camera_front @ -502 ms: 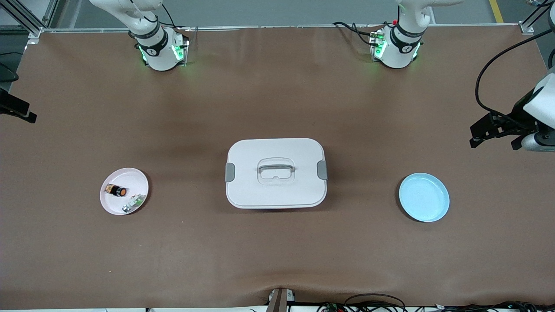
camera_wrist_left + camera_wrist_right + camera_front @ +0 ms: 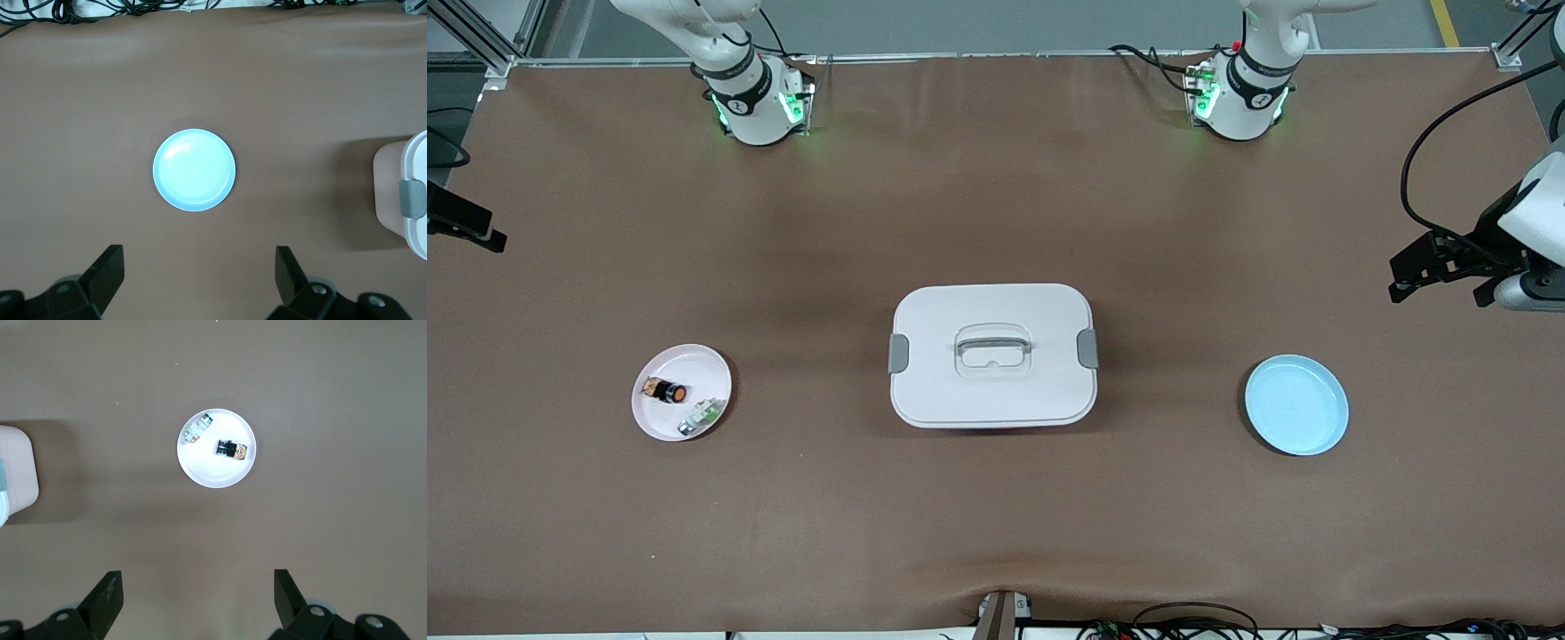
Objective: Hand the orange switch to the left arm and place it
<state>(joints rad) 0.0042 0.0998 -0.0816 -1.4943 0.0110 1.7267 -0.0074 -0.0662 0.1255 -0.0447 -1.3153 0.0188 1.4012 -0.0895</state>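
Orange switch: small, rigid, judged light; grip across its black body. Lies in pink plate with green-and-white component, toward the tabletop's right-arm end. Box centre, lidded. Blue plate empty. Left gripper, right gripper: both wide, holding nothing.

Inventory, qty per kind:
- Arms: 2, w/ 1 gripper ea., left gripper & right gripper, both w/ jaws spread.
- Box: 1, white, lid on.
- Plates: 2, pink plate & blue plate.
- Orange switch: 1.
- Green-white component: 1.
- Surface: 1, brown.
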